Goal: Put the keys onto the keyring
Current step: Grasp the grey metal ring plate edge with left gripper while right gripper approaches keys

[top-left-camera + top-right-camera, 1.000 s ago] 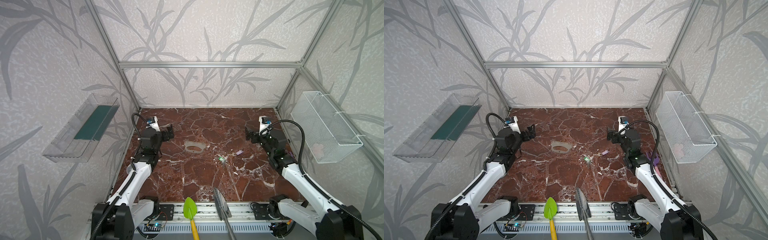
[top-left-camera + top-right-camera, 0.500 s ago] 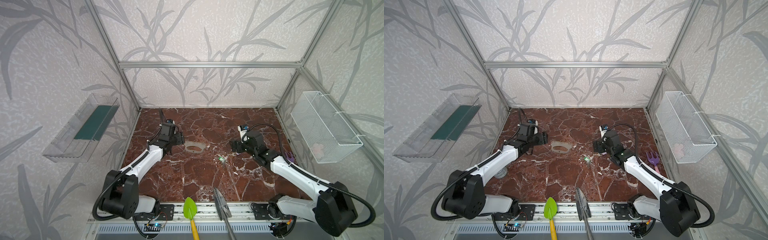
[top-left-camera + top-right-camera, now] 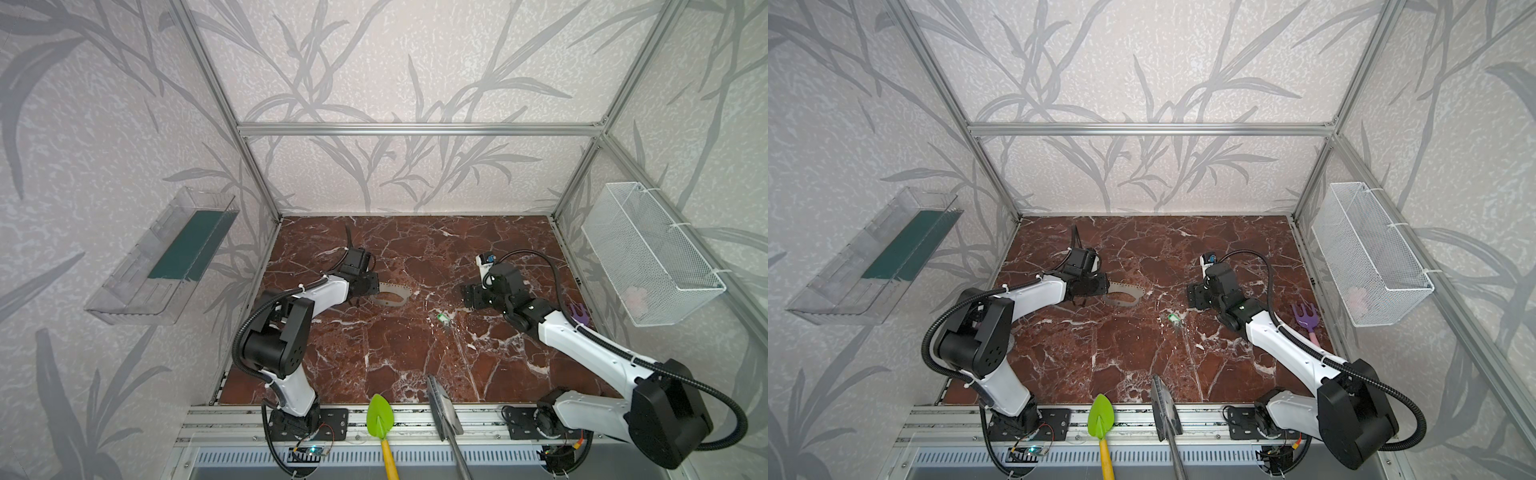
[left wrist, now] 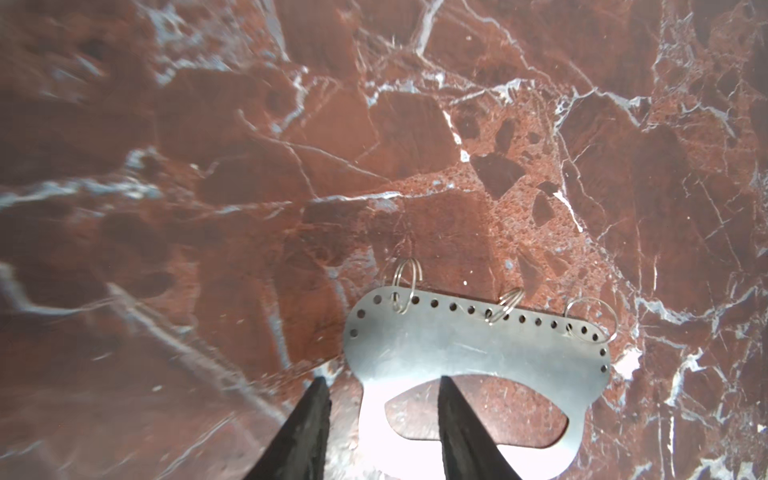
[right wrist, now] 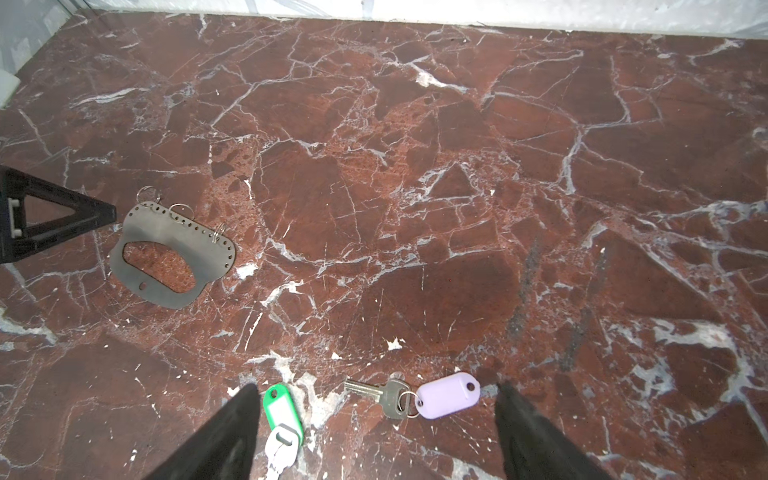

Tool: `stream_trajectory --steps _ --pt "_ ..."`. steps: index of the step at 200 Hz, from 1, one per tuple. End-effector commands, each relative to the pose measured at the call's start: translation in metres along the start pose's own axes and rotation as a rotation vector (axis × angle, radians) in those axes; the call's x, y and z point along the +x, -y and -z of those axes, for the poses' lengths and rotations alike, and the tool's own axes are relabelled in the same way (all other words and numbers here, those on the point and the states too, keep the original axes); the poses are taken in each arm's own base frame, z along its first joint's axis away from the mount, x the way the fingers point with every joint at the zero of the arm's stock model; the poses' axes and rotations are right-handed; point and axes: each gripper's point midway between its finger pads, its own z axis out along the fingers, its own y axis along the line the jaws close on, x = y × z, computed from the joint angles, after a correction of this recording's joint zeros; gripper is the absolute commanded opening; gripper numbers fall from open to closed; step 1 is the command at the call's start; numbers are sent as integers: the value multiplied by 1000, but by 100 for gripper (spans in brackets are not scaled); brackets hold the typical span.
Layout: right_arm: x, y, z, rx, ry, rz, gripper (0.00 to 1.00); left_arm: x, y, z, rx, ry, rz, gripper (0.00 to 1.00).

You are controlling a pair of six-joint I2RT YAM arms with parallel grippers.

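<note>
The left wrist view shows the flat grey metal D-shaped keyring tag lying on the red-brown marble worktop in the lower middle of the frame, its oval cut-out toward the camera and three thin wire rings threaded through the small holes along its far edge. The left end effector straddles one end of the tag's rim: one black finger reaches over the cut-out and the other sits just outside the tag, the jaws part-way apart with the rim between them, and I cannot tell whether they press on it. In both top views the tag lies left of centre, right at the tip of the left arm. The right wrist view shows the right end effector spread wide and holding nothing, its two black fingers at the bottom edge of the frame. Between them on the marble lie the silver key with the bright green plastic tag, close to one finger, and the silver key with the pale lilac plastic tag, near the middle of the gap. In a top view the green-tagged key shows as a small speck at mid-worktop, and a purple plastic toy rake lies near the right edge.
</note>
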Motion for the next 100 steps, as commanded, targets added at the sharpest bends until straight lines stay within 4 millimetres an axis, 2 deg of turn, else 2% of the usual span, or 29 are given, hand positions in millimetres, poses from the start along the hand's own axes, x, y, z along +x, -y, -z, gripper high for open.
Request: stream_trajectory --steps 1,100 --pt "-3 3 8 20 11 2 86 -17 13 -4 42 77 15 40" --pt "-10 5 16 28 35 8 85 -13 9 -26 -7 89 -16 25"
